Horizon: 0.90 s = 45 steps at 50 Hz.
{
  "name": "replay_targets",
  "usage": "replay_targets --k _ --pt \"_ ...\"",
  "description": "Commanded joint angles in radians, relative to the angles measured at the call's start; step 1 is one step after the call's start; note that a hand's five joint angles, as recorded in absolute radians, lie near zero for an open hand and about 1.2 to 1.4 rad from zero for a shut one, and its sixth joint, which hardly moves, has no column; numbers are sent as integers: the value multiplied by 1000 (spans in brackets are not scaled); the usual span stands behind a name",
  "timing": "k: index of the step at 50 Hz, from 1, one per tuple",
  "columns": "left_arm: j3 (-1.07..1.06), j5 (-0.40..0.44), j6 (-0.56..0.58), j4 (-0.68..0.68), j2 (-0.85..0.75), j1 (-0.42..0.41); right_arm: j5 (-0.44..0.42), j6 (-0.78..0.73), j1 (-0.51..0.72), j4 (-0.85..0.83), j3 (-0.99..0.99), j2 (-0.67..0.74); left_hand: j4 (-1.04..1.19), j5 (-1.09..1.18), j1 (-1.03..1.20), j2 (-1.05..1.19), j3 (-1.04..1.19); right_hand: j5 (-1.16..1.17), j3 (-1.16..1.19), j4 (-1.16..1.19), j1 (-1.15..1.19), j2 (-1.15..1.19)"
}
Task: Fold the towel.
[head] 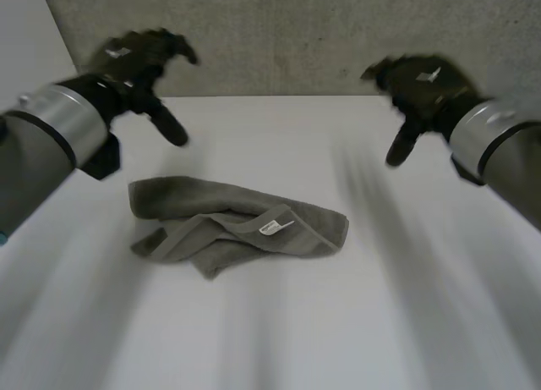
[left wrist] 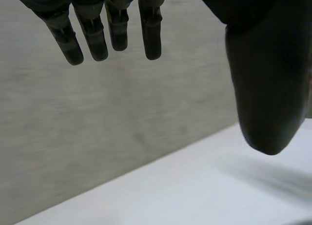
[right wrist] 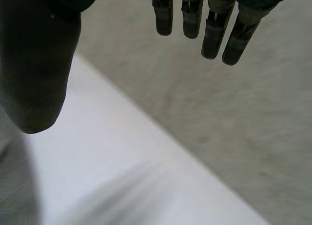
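Both robot hands (head: 135, 58) (head: 424, 81) aloft, slack, empty

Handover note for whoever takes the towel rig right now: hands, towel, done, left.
Hands: left hand open, holding nothing; right hand open, holding nothing. Both are raised over the far part of the table, neither touching the towel.
Towel: grey, lying bunched and rumpled on the table, nearer the left arm's side, white tag facing up.
Done: no tidy fold yet.
Left: probably spread it flat, then fold it.
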Motion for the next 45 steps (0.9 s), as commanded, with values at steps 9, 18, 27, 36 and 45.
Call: replay_targets --k 9,18,27,36,45 --pt "-66 226 342 0 -258 -141 -79 -141 5 57 106 214 -50 -18 -40 -34 -44 -59 -68 -70 -46 -63" --pt "-34 73 377 53 -426 -165 -71 77 12 -135 229 235 -39 -6 -28 -23 -32 -59 -68 -70 -46 -63" --pt "5 -8 380 72 -487 -172 -64 149 53 -251 280 272 64 96 74 80 70 57 47 45 70 53" --pt "1 -88 373 99 -467 -167 -18 148 108 -254 232 336 794 826 805 810 801 122 112 110 134 118" --pt "-18 -89 368 101 -397 -153 27 154 147 -260 186 387 1135 1167 1146 1151 1142 175 165 163 187 171"
